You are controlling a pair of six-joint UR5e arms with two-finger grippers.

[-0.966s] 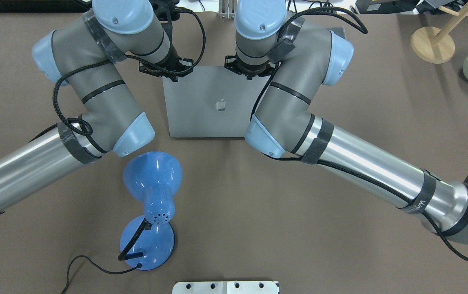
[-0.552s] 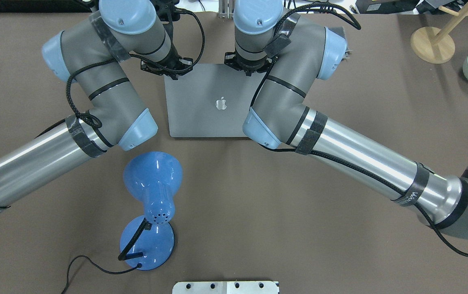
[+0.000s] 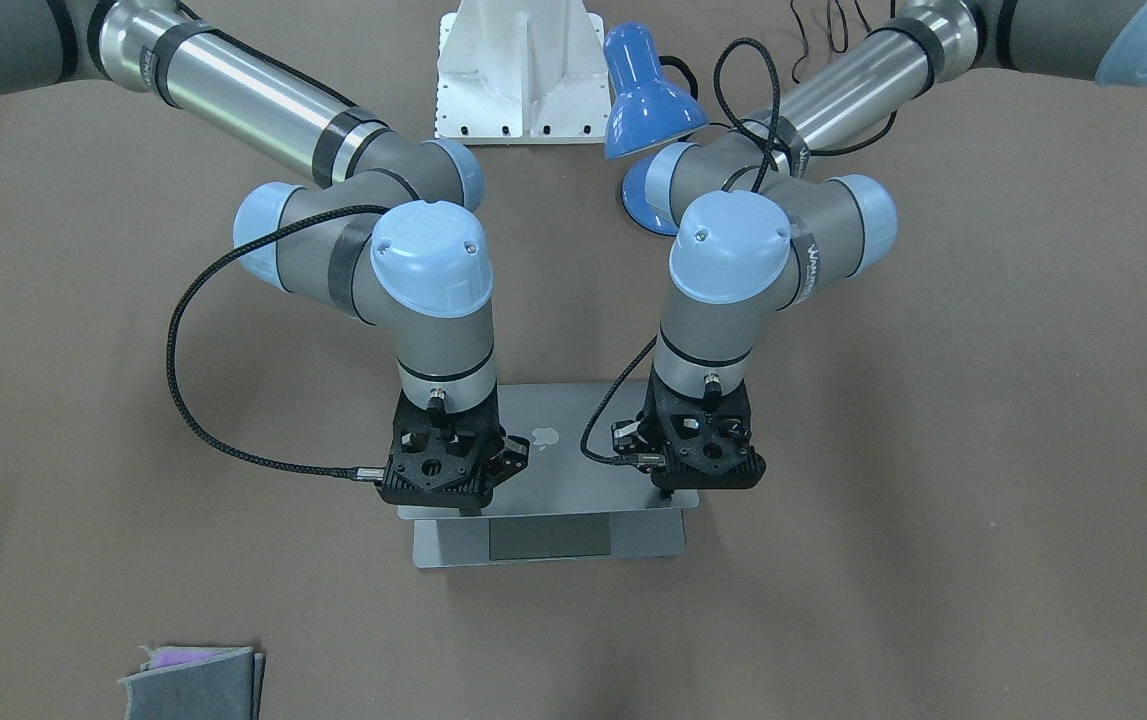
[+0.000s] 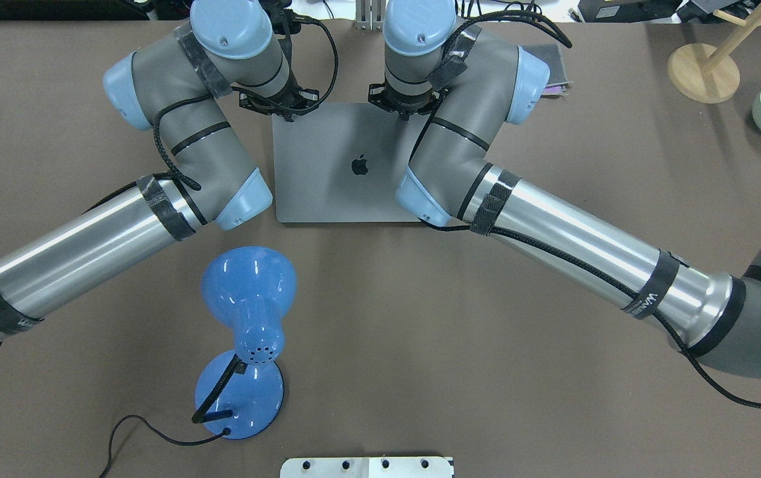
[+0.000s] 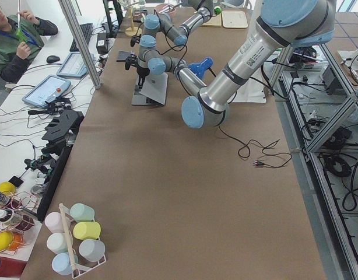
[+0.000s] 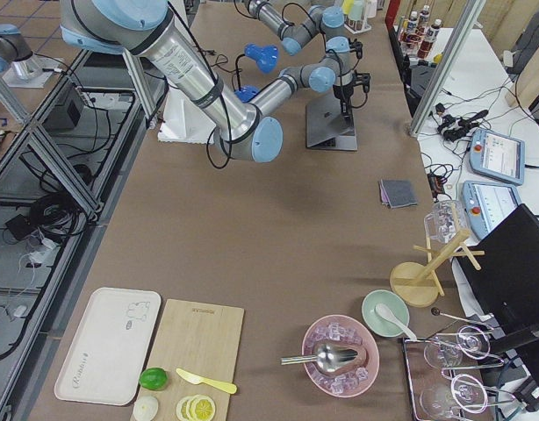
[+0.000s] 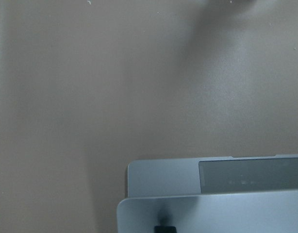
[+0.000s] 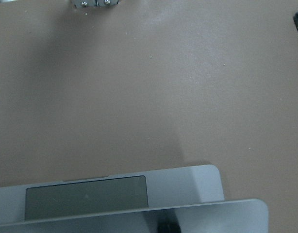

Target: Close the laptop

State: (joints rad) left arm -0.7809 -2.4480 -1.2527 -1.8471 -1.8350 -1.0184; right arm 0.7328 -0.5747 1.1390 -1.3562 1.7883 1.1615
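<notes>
**A:** Where is the laptop (image 4: pixel 334 179)?

**B:** Right under both grippers, on the brown table (image 4: pixel 486 372). The left gripper (image 3: pixel 688 465) and the right gripper (image 3: pixel 448 480) point straight down, side by side, at the free edge of the lid (image 3: pixel 573 470), one near each corner.

**A:** Is it shut?

**B:** Not yet. The lid leans low over the base. Just past the grippers, away from the robot, a strip of the base sticks out with the trackpad (image 3: pixel 550 538) on it. Both wrist cameras show the lid's edge close below them and the trackpad beyond it.

**A:** Are the grippers clamped on the lid or spread wide?

**B:** Not spread wide; both are shut. The gripper bodies hide the fingers from above and from the front. The left wrist camera shows only one dark fingertip (image 7: pixel 164 228) against the lid, and the right wrist camera shows much the same.

**A:** Anything else close by?

**B:** A blue lamp (image 4: pixel 247 312) stands behind the left gripper, toward the robot, well apart from the laptop.
</notes>
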